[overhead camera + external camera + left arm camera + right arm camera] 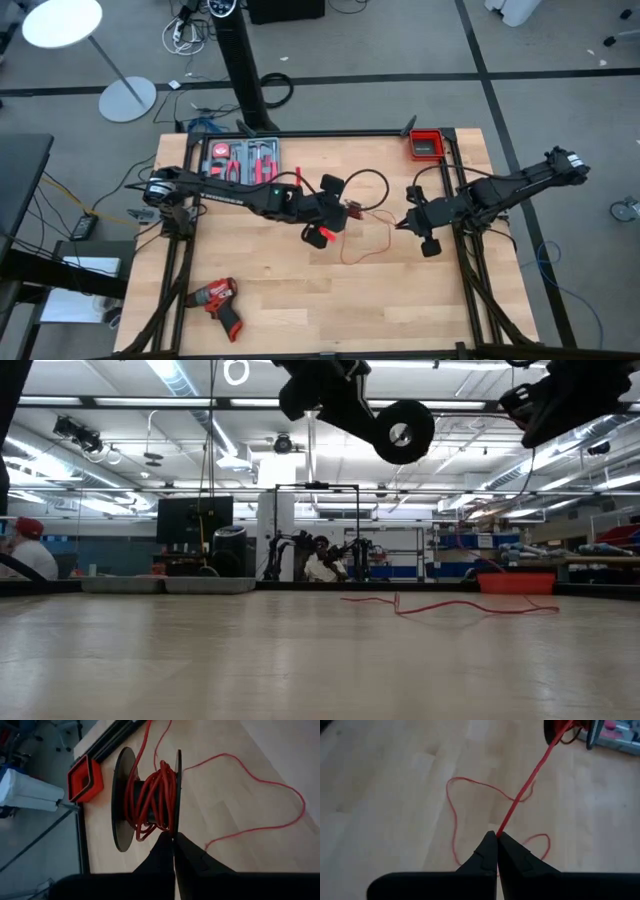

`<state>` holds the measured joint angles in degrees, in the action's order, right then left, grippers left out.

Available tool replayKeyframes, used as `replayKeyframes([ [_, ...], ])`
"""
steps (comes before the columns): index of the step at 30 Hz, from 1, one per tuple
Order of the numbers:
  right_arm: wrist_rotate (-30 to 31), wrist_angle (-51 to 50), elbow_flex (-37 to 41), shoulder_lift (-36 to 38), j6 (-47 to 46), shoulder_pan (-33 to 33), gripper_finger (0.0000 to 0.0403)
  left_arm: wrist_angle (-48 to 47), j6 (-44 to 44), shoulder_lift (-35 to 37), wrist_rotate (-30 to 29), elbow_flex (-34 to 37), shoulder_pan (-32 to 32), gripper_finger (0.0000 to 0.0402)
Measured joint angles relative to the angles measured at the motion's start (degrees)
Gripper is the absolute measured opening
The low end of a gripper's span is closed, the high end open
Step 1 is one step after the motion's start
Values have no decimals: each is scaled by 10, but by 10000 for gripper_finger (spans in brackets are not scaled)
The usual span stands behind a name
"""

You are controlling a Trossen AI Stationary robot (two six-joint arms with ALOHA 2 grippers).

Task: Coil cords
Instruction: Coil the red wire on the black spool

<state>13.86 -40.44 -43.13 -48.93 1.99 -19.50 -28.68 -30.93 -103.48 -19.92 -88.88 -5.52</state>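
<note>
A: Item one, left gripper (173, 839)?
B: Over the table's middle, raised off the surface. Fingers pressed together on the rim of one black disc of a spool (147, 800). Spool is held in the air, partly wound with red wire (470, 782).

A: Item two, right gripper (497, 836)?
B: To the right of the left gripper, also raised. Fingers pinched on the red wire, which runs taut from the fingertips across to the spool.

A: Rest of the wire?
B: Slack loops lie on the wooden table (400, 300) between and below the two grippers. In the low view a wavy length rests flat on the tabletop toward the far right.

A: Black cable (370, 180)?
B: A thin black arc shows just behind the spool, between the two arms; I cannot tell where its ends lie.

A: Other stock on the table?
B: Red bin (425, 144) at the far right corner. Tray of red-handled tools (240, 160) at the far left. Red and black drill (218, 301) at the near left, well apart from the cords.

A: Beyond the table?
B: Two persons far off in the room; one seated at centre.
</note>
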Motion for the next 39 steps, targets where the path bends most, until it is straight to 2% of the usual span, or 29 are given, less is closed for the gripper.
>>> replayKeyframes([
  [7,1,-29,0,0,-65,-25,0,-52,29,5,-31,0,-17,0],
  [15,-13,-51,0,0,-117,-42,0,-60,29,20,-54,0,-22,0],
  [26,-3,-72,0,-1,-200,-51,0,55,15,34,-77,0,-54,0],
  [32,17,-10,0,-11,-156,-35,0,166,-53,17,-106,1,-84,0],
  [39,27,108,7,-33,5,-24,1,276,-118,-10,-74,1,-107,0],
])
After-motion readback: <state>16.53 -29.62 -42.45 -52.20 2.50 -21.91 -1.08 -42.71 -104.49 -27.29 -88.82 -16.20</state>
